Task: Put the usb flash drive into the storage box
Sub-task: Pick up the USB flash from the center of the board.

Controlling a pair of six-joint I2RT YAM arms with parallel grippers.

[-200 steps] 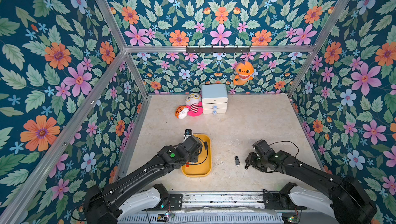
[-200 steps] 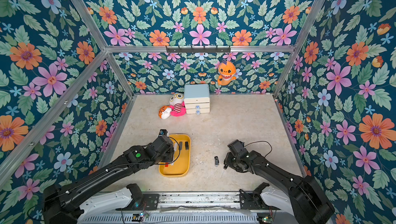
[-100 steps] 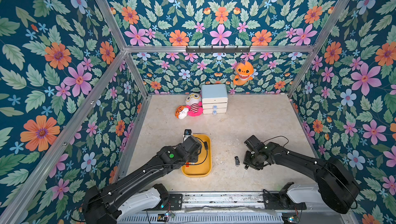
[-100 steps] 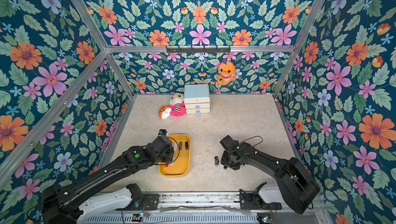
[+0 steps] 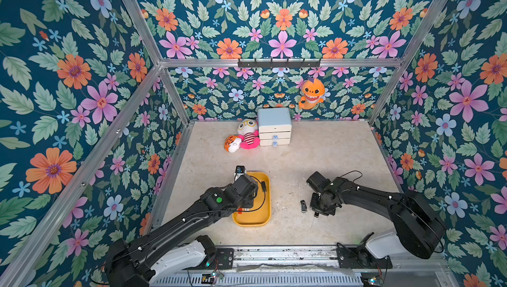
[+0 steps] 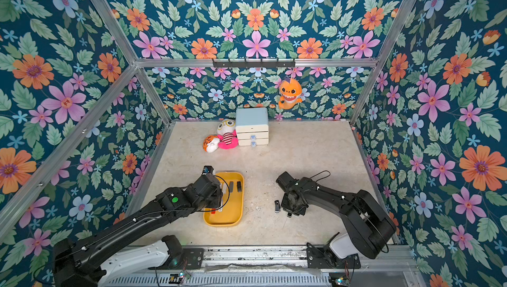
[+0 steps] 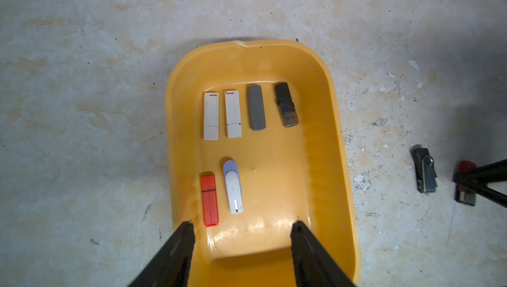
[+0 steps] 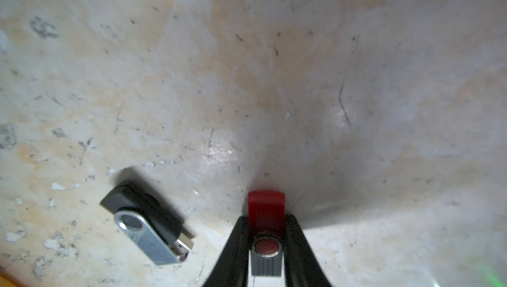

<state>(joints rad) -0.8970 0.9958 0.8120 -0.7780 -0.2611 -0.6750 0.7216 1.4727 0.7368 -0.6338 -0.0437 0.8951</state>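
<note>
My right gripper [image 8: 266, 219] is down at the table, shut on a red usb flash drive [image 8: 265, 208] with a silver swivel clip; both fingers press its sides. In the left wrist view this red drive [image 7: 465, 166] shows between the right fingers [image 7: 487, 171]. A black usb flash drive [image 8: 148, 217] [image 5: 303, 206] with a silver clip lies loose just beside it. The storage box [image 5: 267, 200] [image 6: 241, 200], a yellow tray [image 7: 340, 134], holds several flash drives in two rows. My left gripper [image 7: 242, 226] hangs open over the tray's near end, holding nothing.
A white three-drawer cabinet [image 5: 274, 127] and plush toys [image 5: 244, 137] stand at the back wall, and an orange plush [image 5: 311, 94] hangs on it. The left wrist's black cable [image 5: 262, 189] loops above the tray. Floral walls close in three sides.
The right arm swung in toward the two loose drives and came down at the table. Its jaws went from open to shut on the red drive. The left arm stayed still.
</note>
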